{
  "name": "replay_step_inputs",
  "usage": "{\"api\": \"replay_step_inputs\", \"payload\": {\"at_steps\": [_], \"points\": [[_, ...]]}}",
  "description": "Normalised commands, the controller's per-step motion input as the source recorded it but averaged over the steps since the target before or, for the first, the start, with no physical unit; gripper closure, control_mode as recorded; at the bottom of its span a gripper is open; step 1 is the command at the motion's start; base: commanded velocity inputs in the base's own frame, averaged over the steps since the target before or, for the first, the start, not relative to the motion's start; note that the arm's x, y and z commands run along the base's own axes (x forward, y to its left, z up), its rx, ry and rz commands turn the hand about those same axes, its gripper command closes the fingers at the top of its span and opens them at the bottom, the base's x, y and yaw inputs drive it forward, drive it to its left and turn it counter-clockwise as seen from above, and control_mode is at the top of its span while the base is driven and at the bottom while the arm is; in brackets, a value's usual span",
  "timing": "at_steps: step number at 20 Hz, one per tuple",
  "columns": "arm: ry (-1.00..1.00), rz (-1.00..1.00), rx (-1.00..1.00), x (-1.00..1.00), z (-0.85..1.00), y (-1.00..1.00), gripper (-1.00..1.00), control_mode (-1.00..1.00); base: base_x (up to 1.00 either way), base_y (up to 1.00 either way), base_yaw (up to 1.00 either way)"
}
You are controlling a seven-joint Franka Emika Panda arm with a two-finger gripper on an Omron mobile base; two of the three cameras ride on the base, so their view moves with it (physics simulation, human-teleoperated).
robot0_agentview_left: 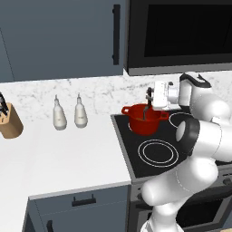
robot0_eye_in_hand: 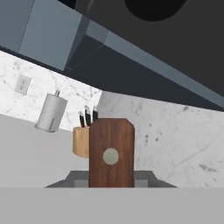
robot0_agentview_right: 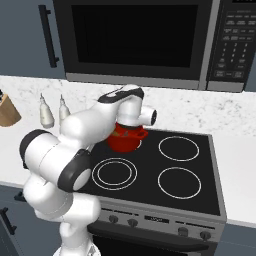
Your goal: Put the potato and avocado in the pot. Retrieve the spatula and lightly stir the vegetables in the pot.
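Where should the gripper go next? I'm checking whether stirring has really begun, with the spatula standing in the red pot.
Probably a small sideways sweep inside the pot. The gripper is shut on the spatula handle above the pot, and the spatula hangs down past the rim, on the stove. The vegetables are only just visible, so keep the sweep gentle.

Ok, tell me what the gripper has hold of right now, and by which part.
The gripper is shut on the spatula, gripping the end of its brown handle; the rest hangs down into the red pot.
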Motion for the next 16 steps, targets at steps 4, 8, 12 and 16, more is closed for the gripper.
{"api": "replay_step_inputs", "payload": {"at_steps": [4, 8, 12, 16], "points": [[0.07, 0.11, 0.0, 0.41, -0.38, -0.15, 1.0, -1.0, 0.0, 0.0, 0.0], [0.04, 0.11, 0.0, 0.26, -0.46, -0.16, 1.0, -1.0, 0.0, 0.0, 0.0], [0.0, 0.14, 0.0, 0.02, -0.55, -0.02, 1.0, -1.0, 0.0, 0.0, 0.0], [0.0, 0.14, 0.04, 0.18, -0.27, -0.01, 1.0, -1.0, 0.0, 0.0, 0.0]]}}
